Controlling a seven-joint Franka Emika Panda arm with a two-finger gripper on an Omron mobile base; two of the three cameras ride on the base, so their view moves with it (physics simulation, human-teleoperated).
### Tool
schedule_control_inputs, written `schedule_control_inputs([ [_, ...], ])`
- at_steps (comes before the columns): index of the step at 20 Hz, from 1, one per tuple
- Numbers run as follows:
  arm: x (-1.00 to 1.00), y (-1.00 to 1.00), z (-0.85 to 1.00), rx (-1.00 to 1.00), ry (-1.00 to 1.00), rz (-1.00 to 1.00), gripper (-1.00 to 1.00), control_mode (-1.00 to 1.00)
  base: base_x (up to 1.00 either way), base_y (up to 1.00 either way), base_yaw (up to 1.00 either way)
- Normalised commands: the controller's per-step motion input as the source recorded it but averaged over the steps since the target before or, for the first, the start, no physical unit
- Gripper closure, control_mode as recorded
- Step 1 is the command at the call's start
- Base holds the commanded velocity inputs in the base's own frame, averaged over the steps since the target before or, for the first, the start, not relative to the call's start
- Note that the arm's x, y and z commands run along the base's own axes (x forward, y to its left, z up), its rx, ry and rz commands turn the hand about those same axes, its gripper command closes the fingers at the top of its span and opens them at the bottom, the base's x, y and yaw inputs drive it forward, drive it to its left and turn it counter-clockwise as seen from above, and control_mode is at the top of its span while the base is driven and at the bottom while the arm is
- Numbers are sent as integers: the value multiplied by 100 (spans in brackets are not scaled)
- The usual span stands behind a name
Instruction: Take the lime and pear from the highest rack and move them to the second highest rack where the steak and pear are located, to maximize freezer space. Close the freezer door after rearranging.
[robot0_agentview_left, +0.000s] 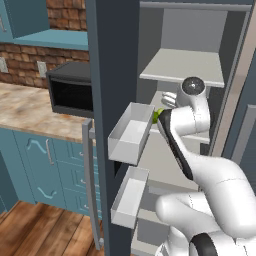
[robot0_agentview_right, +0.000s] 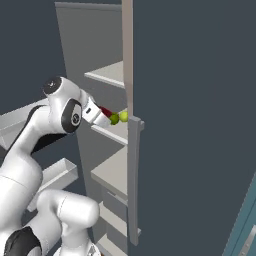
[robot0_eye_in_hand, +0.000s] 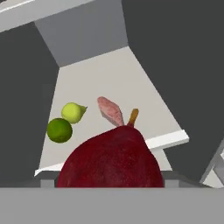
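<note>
Claw (robot0_agentview_right: 102, 116): closed on the dark red pear (robot0_eye_in_hand: 111, 157), at the front edge of the second highest rack (robot0_eye_in_hand: 131, 87).
Lime (robot0_eye_in_hand: 59, 130): on that rack, touching the small yellow-green pear (robot0_eye_in_hand: 73, 112); steak (robot0_eye_in_hand: 110, 111) beside them.
Drop spot: bare shelf ahead, right of the steak.
Hand view: shows the steak; right base view shows the arm's reach.

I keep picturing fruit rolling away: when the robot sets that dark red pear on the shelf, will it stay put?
Probably not perfectly. The red pear looks rounded, so it may roll on the flat, smooth-looking shelf. Its skin seems firm, so likely no squashing. It could nudge the lime.
</note>
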Motion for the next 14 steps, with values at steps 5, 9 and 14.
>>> schedule_control_inputs([
  [5, 69, 0, -30, 0, 6, 1, 100, -100, 0, 0, 0],
  [9, 59, -3, -38, 0, 0, 7, 100, -100, 0, 0, 0],
  [14, 47, -16, -45, 0, 0, 13, 100, -100, 0, 0, 0],
])
